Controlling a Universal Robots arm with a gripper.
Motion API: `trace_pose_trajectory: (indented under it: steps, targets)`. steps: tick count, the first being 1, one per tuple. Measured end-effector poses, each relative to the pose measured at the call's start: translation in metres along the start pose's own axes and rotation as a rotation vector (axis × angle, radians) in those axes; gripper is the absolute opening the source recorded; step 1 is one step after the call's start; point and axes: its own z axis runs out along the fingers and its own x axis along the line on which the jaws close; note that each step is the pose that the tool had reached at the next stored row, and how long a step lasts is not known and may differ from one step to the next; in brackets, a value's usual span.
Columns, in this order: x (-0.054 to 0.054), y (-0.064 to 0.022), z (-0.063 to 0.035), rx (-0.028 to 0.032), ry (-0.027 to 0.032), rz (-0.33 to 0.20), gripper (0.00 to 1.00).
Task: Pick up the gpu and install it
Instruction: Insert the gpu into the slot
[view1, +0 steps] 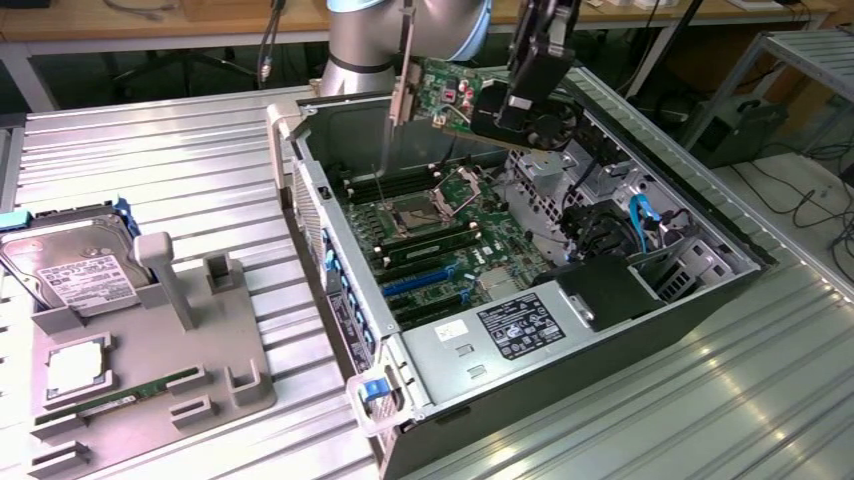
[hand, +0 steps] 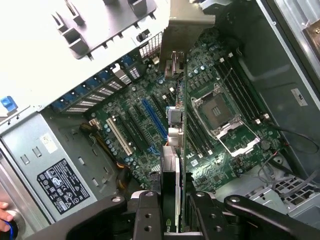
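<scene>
Across the ribbed metal table an open computer case lies on its side, taking up the exterior view's right half, with its motherboard facing up. Behind the case stands the grey robot arm, reaching over the case's far end. Inside the case, near its front corner, sits a silver power supply with a black label. On the exterior view's left a grey holder tray rests on the table, well apart from the case.

Above the far part of the case hangs the gpu, clear of the motherboard, standing on edge with its silver end bracket pointing down toward the case's rear wall. The gripper grasps the gpu, and in the wrist view its black fingers press on either side of the card, which is seen edge-on over the expansion slots. A blue slot lies just beside the card's line, and an open processor socket on the other side.

In the tray rest a hard drive and a narrow RAM stick.
</scene>
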Motion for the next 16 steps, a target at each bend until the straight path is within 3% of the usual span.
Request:
trace_pose_trajectory:
  steps: [16]
  targets:
    - [0.0001,-0.0001,0.0000,0.0017,0.0049,-0.166,0.27]
